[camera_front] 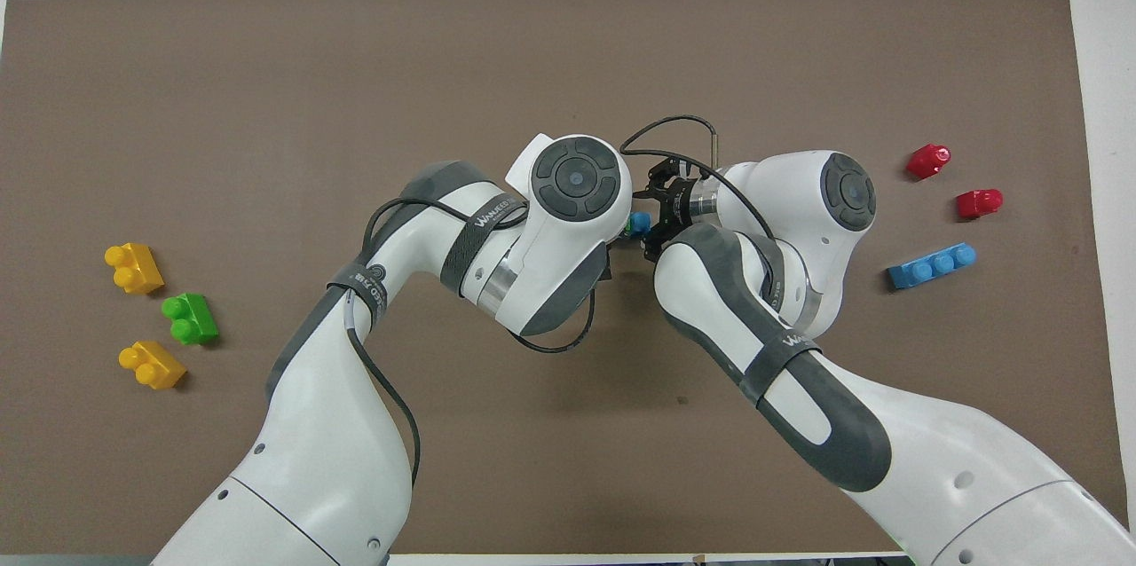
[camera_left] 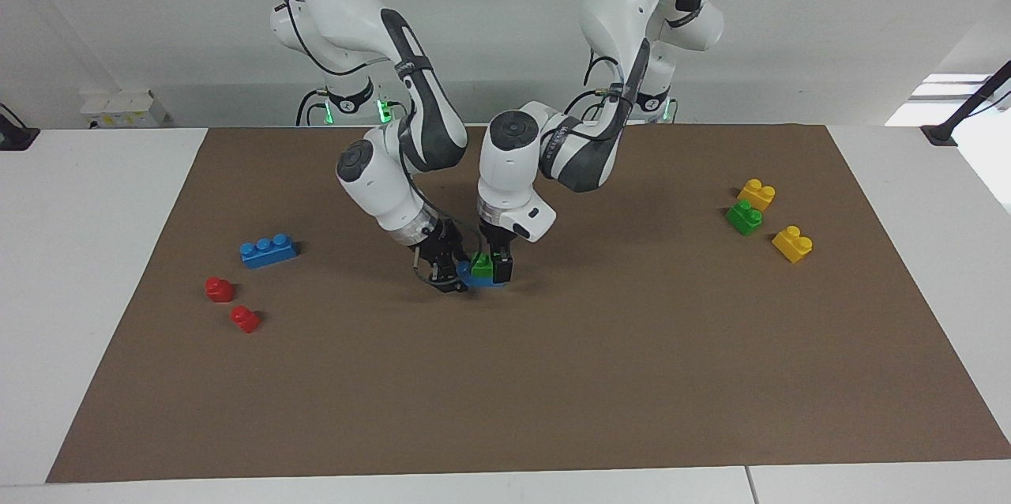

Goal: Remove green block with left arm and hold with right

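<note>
The green block (camera_left: 480, 262) sits on a blue brick (camera_left: 467, 278) at the middle of the brown mat. My left gripper (camera_left: 491, 267) stands open over it, its black fingers (camera_left: 503, 267) down on either side of the green block. My right gripper (camera_left: 452, 276) comes in low from the right arm's end and is closing on the end of the blue brick. In the overhead view the left wrist covers the green block, and only a bit of the blue brick (camera_front: 638, 222) shows beside the right gripper (camera_front: 655, 216).
A second green brick (camera_left: 744, 217) lies between two yellow bricks (camera_left: 756, 193) (camera_left: 792, 243) toward the left arm's end. A blue three-stud brick (camera_left: 268, 250) and two red pieces (camera_left: 219, 288) (camera_left: 245, 319) lie toward the right arm's end.
</note>
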